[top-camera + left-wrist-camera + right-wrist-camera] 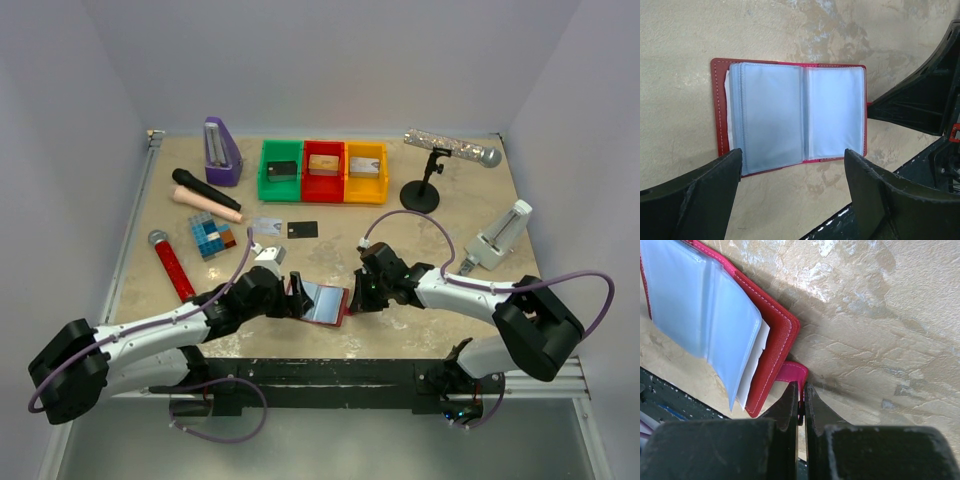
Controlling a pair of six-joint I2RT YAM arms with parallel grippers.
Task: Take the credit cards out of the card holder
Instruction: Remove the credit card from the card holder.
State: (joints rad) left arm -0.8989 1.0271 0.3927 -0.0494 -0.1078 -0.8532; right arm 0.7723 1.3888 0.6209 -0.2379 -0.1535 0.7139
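The dark red card holder (322, 301) lies open near the table's front edge, its pale blue sleeves (790, 112) facing up. No card shows through the sleeves; a white edge (754, 365) sticks out between them and the red cover. My right gripper (801, 390) is shut on the holder's small red tab (792, 372); in the top view it (352, 295) is at the holder's right edge. My left gripper (792, 165) is open close to the holder, and in the top view (290, 293) at its left edge. A silvery card (266, 224) and a black card (302, 229) lie on the table beyond.
Green (281, 170), red (322, 172) and yellow (365, 172) trays stand at the back. A purple metronome (221, 151), black microphone (205, 189), red microphone (172, 264) and tiled block (212, 236) are on the left. A microphone stand (421, 192) and white device (502, 236) are on the right.
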